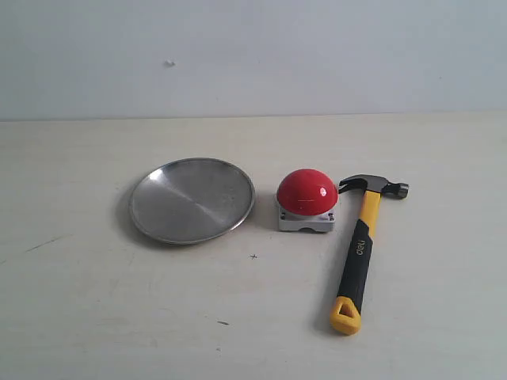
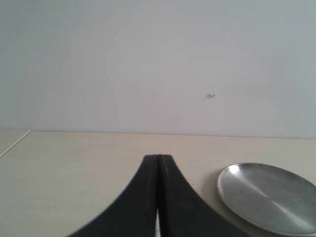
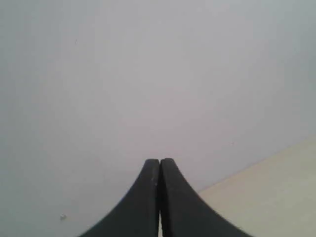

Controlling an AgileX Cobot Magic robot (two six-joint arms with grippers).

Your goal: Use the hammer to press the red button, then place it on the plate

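Pale worktop (image 1: 95, 301) against blank grey wall (image 1: 317, 55). Claws first: left gripper (image 2: 159, 164) pinched fully closed, empty, apparently back toward the near-left side, looking across at the plate (image 2: 269, 197). Same for right gripper (image 3: 159, 165): closed on nothing, facing mostly wall, only a sliver of worktop in frame. Neither visible from the exterior cam.

Outward: hammer (image 1: 360, 253) flat on the right half, head toward the far edge, yellow loop toward the near edge, untouched. Next, red button (image 1: 306, 192) mid-worktop, just beside the hammer head, apart from it. Then plate, left of button, close but not touching.

Risks:
- Need to open before descending, else just shoving the handle sideways.
- Head-heavy: likely droop or twist with a grip low on the handle.
- Tight spacing: possible clip of button during the lift, or a knock on the plate afterwards.
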